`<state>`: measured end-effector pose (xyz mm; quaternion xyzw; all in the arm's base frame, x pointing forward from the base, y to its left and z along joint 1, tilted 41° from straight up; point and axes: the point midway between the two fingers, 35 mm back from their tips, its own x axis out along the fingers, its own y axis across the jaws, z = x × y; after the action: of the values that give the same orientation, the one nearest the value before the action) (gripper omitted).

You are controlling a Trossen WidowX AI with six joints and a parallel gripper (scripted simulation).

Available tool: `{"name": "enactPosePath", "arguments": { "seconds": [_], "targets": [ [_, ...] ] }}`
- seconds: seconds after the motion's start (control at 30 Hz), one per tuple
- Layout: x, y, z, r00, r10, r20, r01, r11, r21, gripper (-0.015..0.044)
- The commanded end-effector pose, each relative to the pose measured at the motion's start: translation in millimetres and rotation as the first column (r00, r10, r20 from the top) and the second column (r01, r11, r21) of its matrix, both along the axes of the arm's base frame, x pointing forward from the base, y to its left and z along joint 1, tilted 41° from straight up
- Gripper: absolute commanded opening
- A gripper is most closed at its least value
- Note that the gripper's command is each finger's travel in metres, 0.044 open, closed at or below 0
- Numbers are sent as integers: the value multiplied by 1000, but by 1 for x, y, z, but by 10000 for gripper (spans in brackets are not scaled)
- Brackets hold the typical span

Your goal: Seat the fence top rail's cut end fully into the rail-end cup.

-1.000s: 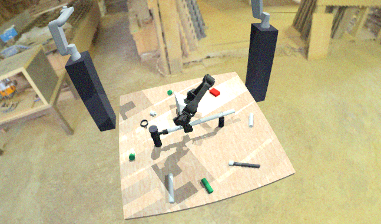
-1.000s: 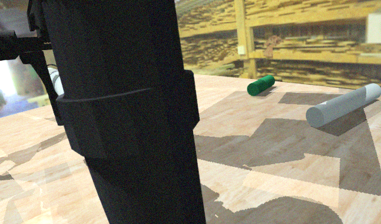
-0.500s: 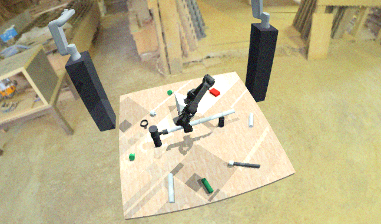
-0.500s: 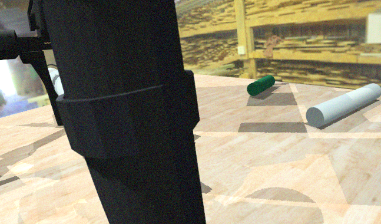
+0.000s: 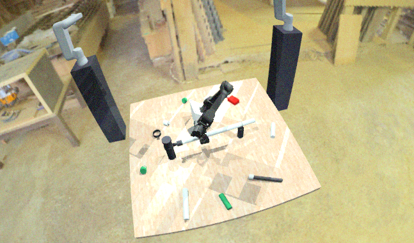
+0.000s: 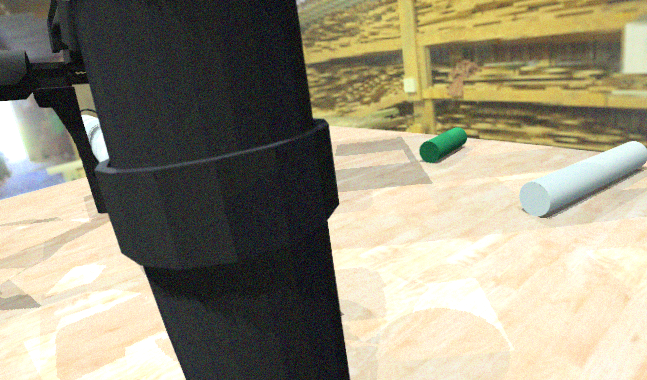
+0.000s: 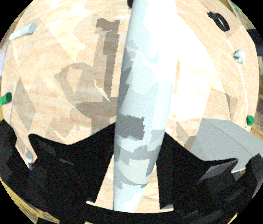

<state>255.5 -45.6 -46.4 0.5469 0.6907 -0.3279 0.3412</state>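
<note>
The pale rail point(image 5: 224, 128) point(image 7: 144, 90) runs through the loop at the top of the small dark post point(image 5: 240, 132). My gripper point(image 5: 200, 137) point(image 7: 137, 128) is shut on the rail between that loop and the big post. The big black post point(image 5: 171, 153) point(image 6: 196, 75) stands upright. The dark rail-end cup point(image 5: 179, 142) point(image 6: 6, 67) sticks out beside its upper part. The rail's near end meets the cup's mouth in the top view; how deep it sits is hidden. A dark band point(image 6: 226, 210) circles the post, lower than the cup in the exterior view.
A white angular block point(image 5: 196, 110) stands beside the arm. A red block point(image 5: 233, 100) lies behind it. A green cylinder point(image 5: 225, 201) point(image 6: 443, 145), a pale cylinder point(image 5: 185, 204) point(image 6: 586, 177) and a dark rod point(image 5: 267, 179) lie toward the front. A short pale cylinder point(image 5: 272, 130) lies right.
</note>
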Motion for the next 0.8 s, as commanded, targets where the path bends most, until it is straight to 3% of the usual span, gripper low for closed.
{"name": "enactPosePath", "arguments": {
  "seconds": [0.0,0.77],
  "targets": [
    [0,0,0,1000,0,1,0,1000,-1,0],
    [9,-12,-1,1000,0,1,0,1000,-1,0]
  ]
}}
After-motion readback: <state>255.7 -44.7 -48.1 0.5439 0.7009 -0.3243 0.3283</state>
